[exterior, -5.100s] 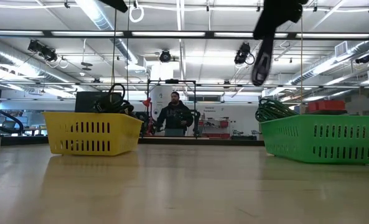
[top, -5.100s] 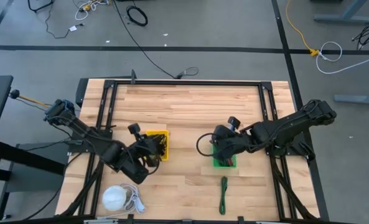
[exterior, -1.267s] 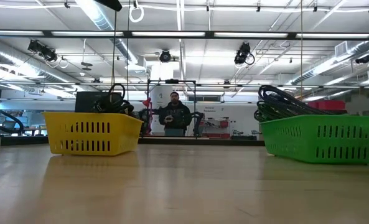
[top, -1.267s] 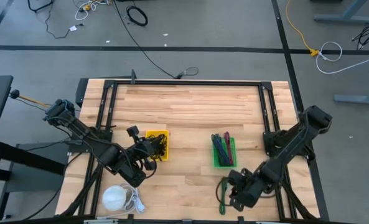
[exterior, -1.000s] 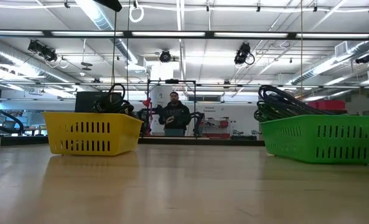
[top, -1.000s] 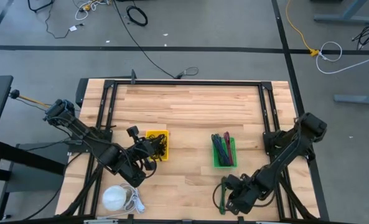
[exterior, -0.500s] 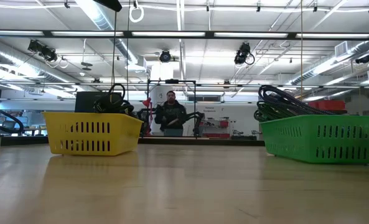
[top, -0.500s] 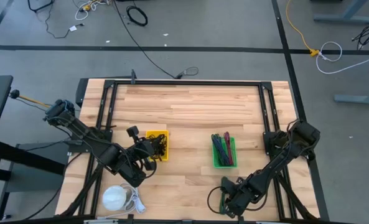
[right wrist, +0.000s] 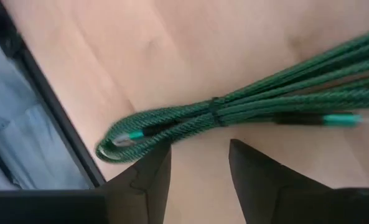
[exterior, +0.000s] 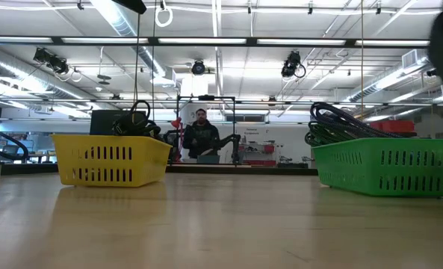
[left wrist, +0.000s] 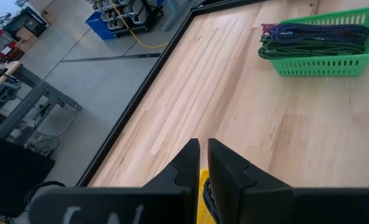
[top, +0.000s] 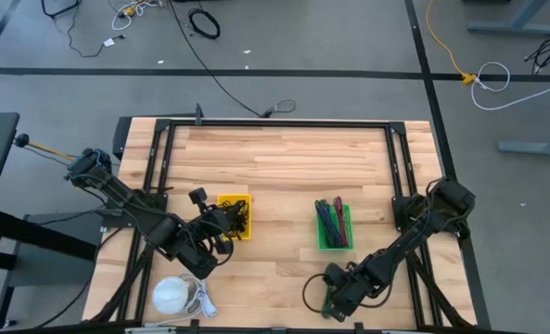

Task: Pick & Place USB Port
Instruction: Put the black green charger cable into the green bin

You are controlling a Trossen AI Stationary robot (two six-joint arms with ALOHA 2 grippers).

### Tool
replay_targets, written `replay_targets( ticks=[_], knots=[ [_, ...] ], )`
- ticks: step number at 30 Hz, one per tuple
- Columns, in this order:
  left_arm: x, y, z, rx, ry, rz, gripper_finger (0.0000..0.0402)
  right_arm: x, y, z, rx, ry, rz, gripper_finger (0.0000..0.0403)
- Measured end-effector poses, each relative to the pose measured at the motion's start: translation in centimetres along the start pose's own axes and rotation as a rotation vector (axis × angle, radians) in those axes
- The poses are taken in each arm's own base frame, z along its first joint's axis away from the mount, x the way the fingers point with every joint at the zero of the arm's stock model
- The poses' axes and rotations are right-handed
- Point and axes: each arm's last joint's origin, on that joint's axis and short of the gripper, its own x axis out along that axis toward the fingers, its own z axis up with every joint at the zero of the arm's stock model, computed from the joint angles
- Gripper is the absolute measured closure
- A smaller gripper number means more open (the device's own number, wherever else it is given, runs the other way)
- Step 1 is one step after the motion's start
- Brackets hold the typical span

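A bundled green USB cable (right wrist: 234, 106) lies flat on the wood near the table's front edge. My right gripper (right wrist: 200, 158) hovers over it, open, its two fingers pointing down just short of the looped end (right wrist: 119, 142); in the high view this gripper (top: 333, 295) covers most of the cable. A green basket (top: 333, 224) holds several coiled cables. My left gripper (left wrist: 203, 155) stands shut and empty above the yellow basket (top: 235, 215), which holds dark cables.
A white round object with a cord (top: 172, 295) lies at the near left corner. The table's dark frame rail (right wrist: 47, 106) runs close by the cable's looped end. Bare wood (top: 275, 158) stretches across the far half. A person (exterior: 200, 134) stands in the room behind.
My right gripper has moved toward the table's near edge and come over the green cable, opening. The left arm has kept still.
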Motion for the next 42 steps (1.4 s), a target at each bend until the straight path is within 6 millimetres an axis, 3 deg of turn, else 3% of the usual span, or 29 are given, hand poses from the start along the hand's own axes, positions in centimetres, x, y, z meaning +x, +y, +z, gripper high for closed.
replay_targets(
  ticks=[18,32,42],
  knots=[
    [0.0,0.0,0.0,0.000,-0.001,0.000,0.0365,-0.1,0.2,2.2,0.032,-0.028,0.070,0.0240],
    [0.0,0.0,0.0,0.001,0.000,0.001,0.0365,0.1,0.0,2.7,0.098,-0.141,0.033,0.0240],
    [0.0,0.0,0.0,0.003,0.000,0.001,0.0365,2.5,-0.8,2.4,0.174,-0.108,-0.055,0.0243]
  ],
)
